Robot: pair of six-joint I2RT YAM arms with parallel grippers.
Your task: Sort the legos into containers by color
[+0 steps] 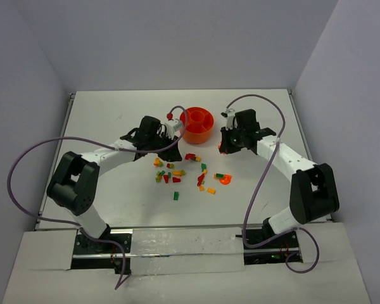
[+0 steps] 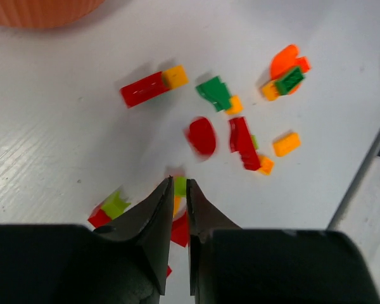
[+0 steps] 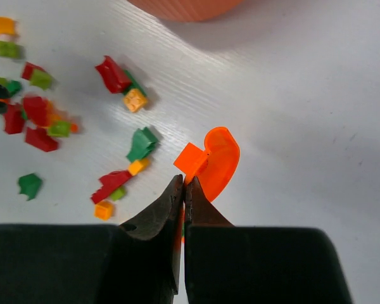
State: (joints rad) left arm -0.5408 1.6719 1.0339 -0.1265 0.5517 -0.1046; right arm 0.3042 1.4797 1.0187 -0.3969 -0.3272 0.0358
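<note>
Legos [image 1: 176,196] scatter across white table [image 1: 114,107] between pale grey walls [image 1: 177,38].

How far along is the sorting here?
Barely started. Done: nothing I can make out in the bowl. In hand: the right gripper is shut, apparently on an orange lego; the left gripper hovers, jaws nearly together, over the scattered legos. Left: nearly all lie loose on the table.

High rear overview — downward wrist close-ups, common legos [image 2: 202,136]

Glossy plastic legos [image 2: 202,135], ribbed orange bowl [image 1: 196,135], matt table [image 1: 114,114]
</note>
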